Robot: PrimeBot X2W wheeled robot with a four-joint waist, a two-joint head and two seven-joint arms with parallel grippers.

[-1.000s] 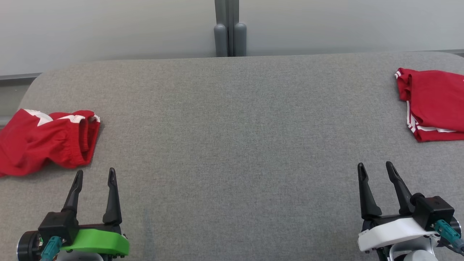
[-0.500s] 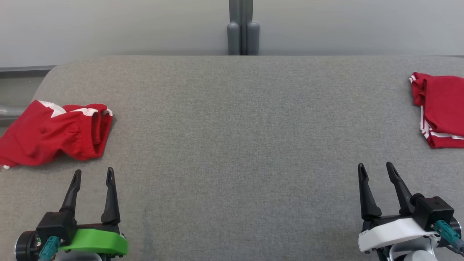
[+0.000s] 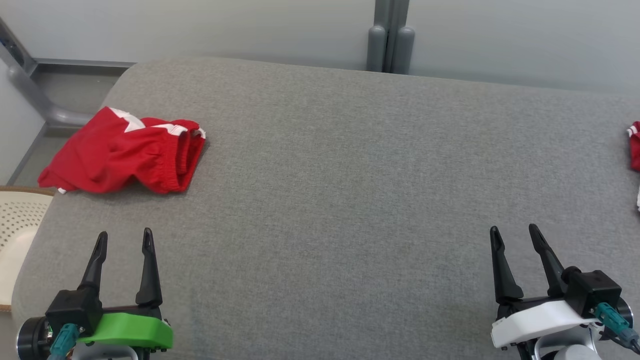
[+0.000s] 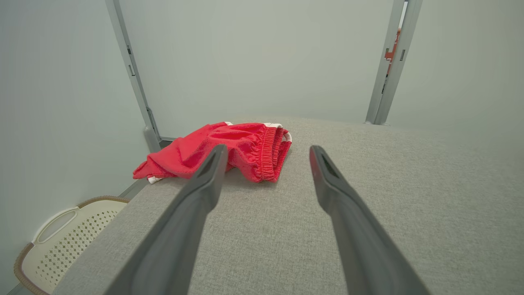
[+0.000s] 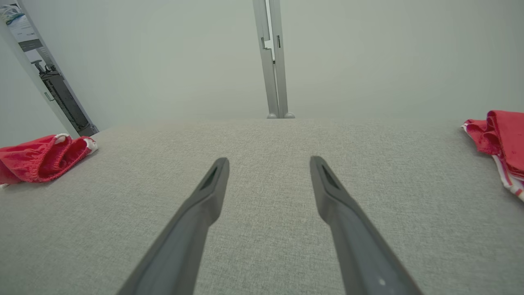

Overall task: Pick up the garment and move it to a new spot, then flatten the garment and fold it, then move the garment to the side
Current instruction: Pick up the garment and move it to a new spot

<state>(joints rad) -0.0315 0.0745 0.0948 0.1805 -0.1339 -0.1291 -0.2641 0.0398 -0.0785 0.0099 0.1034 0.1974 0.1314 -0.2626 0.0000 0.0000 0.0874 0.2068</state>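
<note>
Left gripper (image 3: 125, 232) and right gripper (image 3: 514, 227) hover, jaws spread, empty; left should pinch the red garment (image 3: 125, 157) at its twelve o'clock by the waistband.

Garment (image 3: 125, 152) on table (image 3: 325, 200), far left

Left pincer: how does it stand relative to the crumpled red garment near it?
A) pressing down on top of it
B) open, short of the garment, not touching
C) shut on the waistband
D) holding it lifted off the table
B: the left pincer has its fingers spread over bare grey table, and the red garment lies beyond the fingertips with a gap between them.
</note>
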